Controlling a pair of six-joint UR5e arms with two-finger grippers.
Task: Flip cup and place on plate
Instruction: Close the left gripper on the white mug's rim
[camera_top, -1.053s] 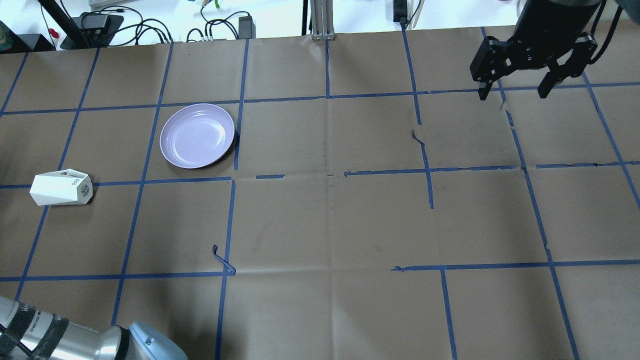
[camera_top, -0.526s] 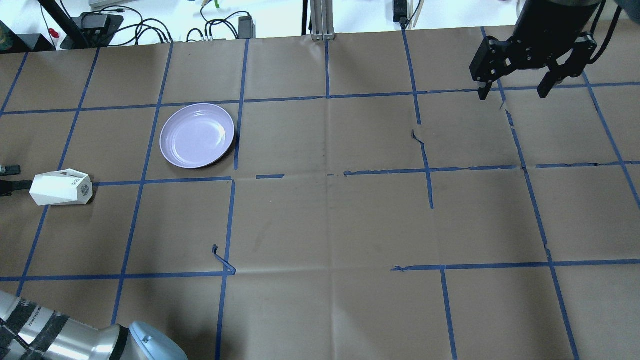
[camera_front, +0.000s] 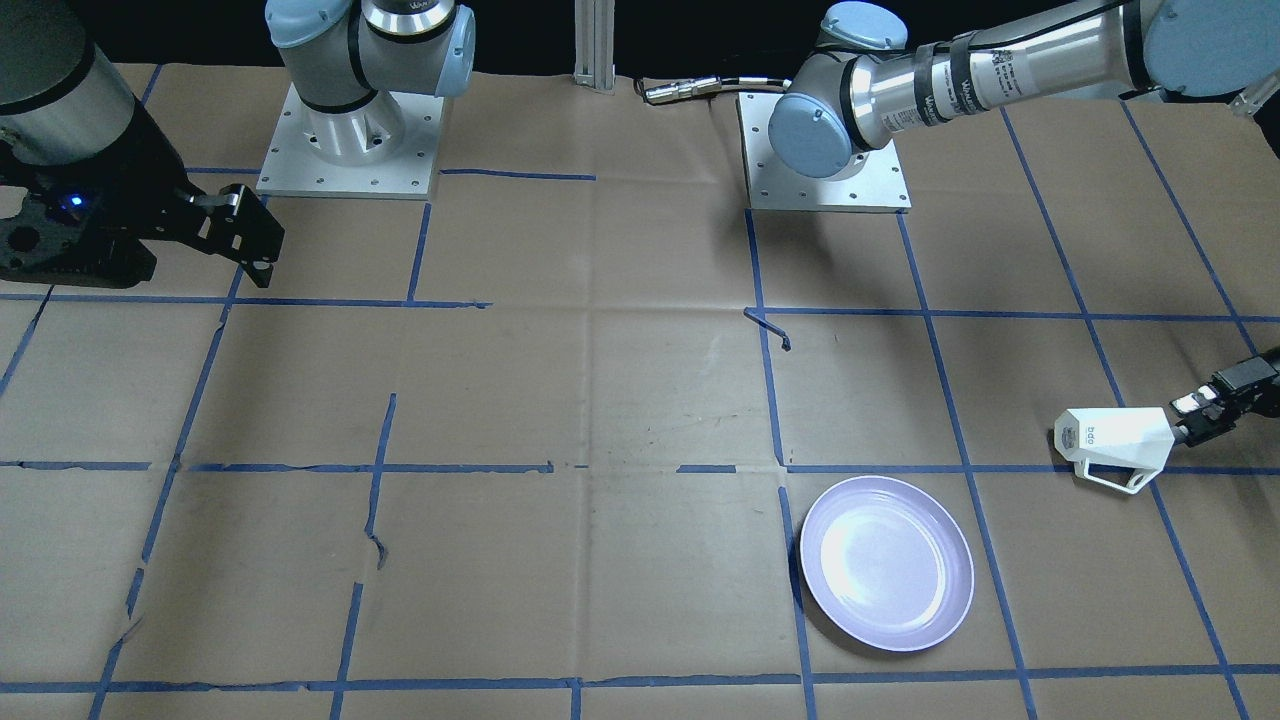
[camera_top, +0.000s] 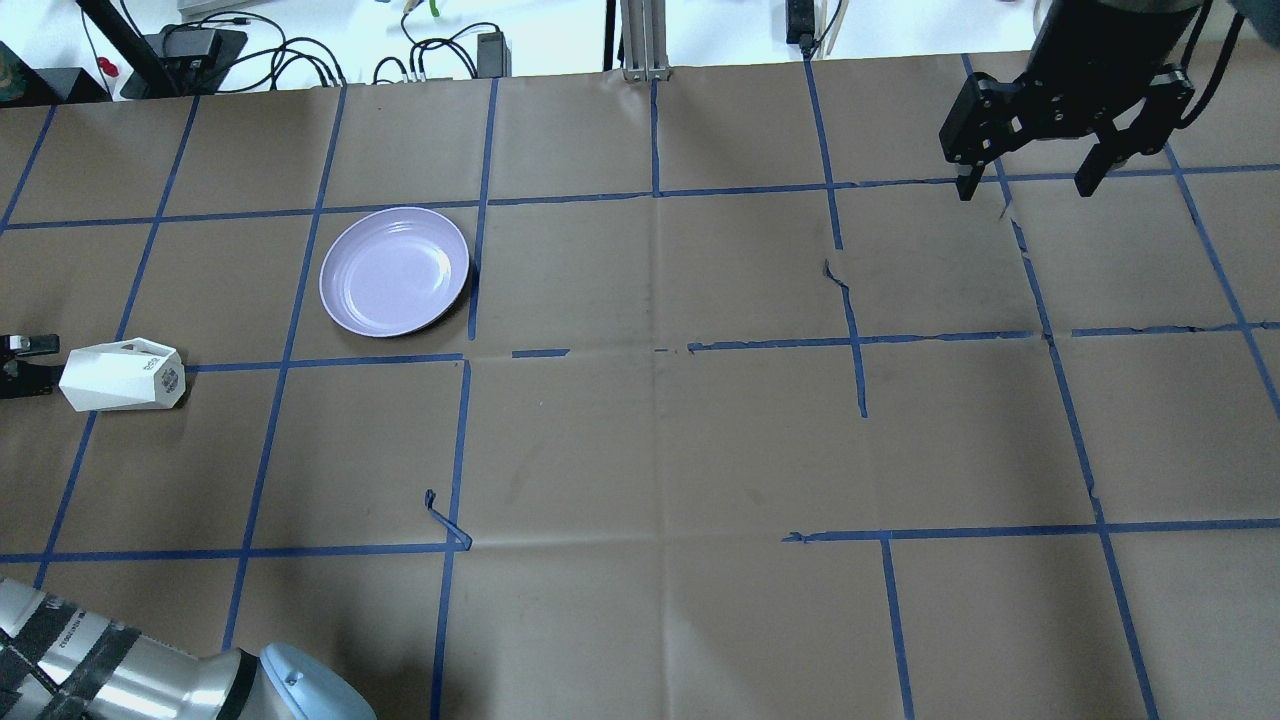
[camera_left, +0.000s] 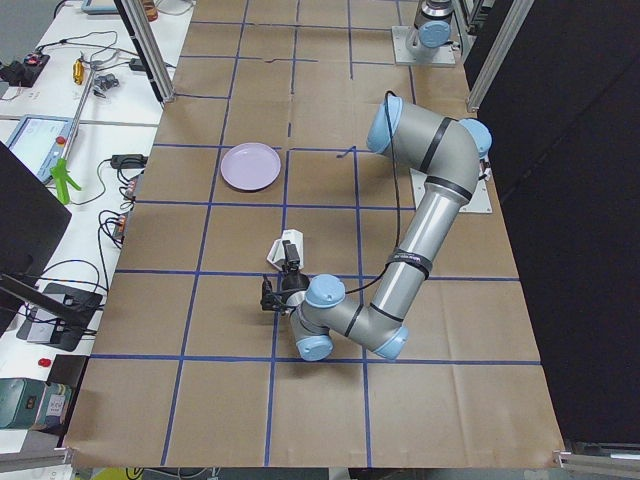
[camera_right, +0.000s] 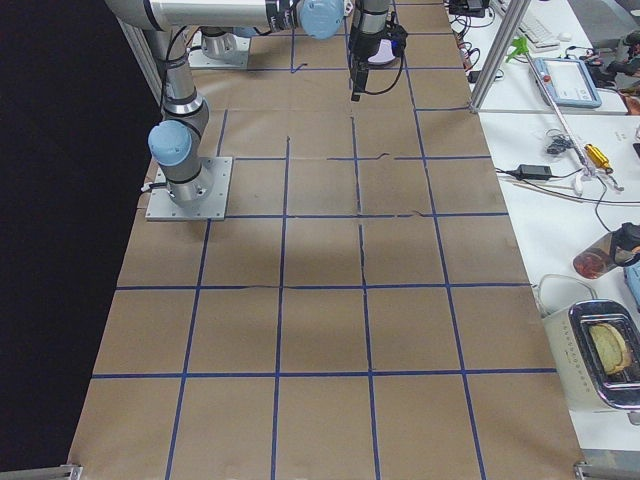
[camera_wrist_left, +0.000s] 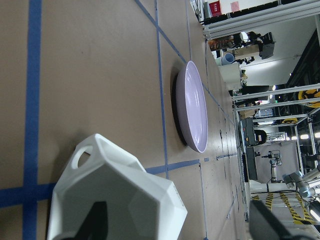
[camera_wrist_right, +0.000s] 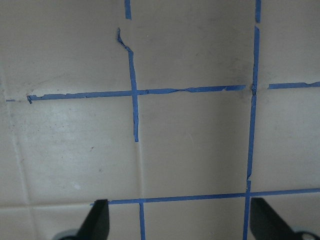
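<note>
The white faceted cup lies on its side at the table's left edge, its printed base towards the plate. It also shows in the front-facing view and the left wrist view. The lavender plate lies flat beyond it, apart from it, also seen in the front-facing view. My left gripper is open, level with the table, at the cup's mouth end; one fingertip overlaps the cup's near end. My right gripper is open and empty, high over the far right.
Brown paper with a blue tape grid covers the table. A curled loose tape end sticks up near the front left. Cables and power supplies lie beyond the far edge. The left arm's elbow fills the near left corner.
My left gripper has come into the overhead view from the left edge and closed in on the cup's mouth end. The cup, the plate and the right gripper have stayed put.
</note>
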